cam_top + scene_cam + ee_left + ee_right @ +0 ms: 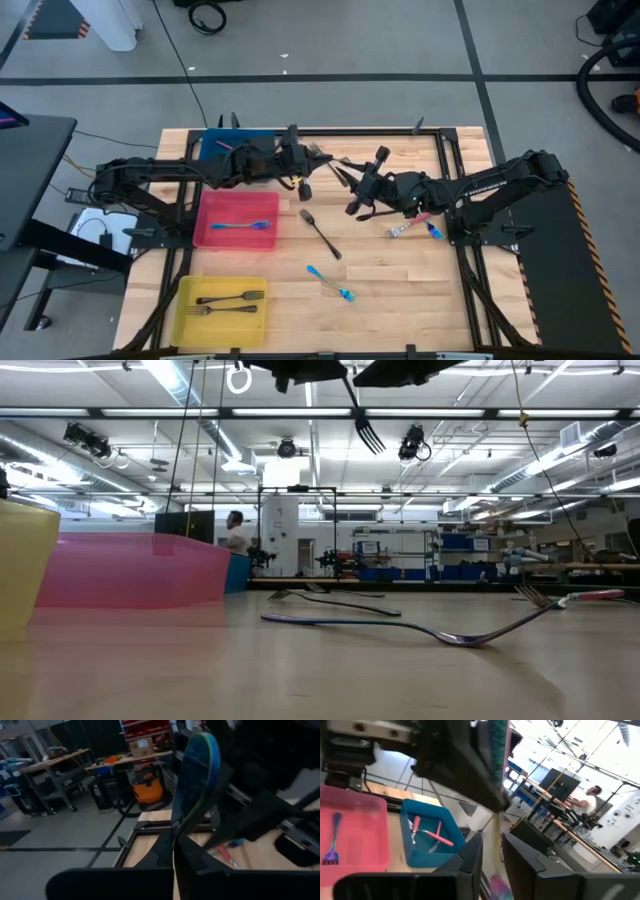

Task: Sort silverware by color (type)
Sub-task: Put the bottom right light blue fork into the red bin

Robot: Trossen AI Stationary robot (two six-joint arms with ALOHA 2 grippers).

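Above the middle of the table, toward its far side, the left gripper (pixel 303 166) pinches a teal-handled fork (pixel 368 432) by its handle. The fork's long axis is upright and its tines point down, well clear of the wood. The right gripper (pixel 492 855) faces it from the right, its fingers spread on either side of the slim shaft and, as far as I can see, not touching it. The two grippers are just beside each other, so this looks like a handover, with the left arm nearer the bins. Three bins stand on the left. The blue bin (pixel 216 146), farthest, holds two red-handled forks (pixel 438 839). The pink bin (pixel 212 208) holds one blue-handled fork (pixel 242 225). The yellow bin (pixel 187 322), nearest, holds two dark forks (pixel 232 303). Loose on the table lie one dark fork (pixel 320 232) in the middle, another farther back, one blue-handled table fork (pixel 332 285) nearer, and a red-handled fork (pixel 411 227) with a small blue piece (pixel 436 232) beside it, under the right arm.
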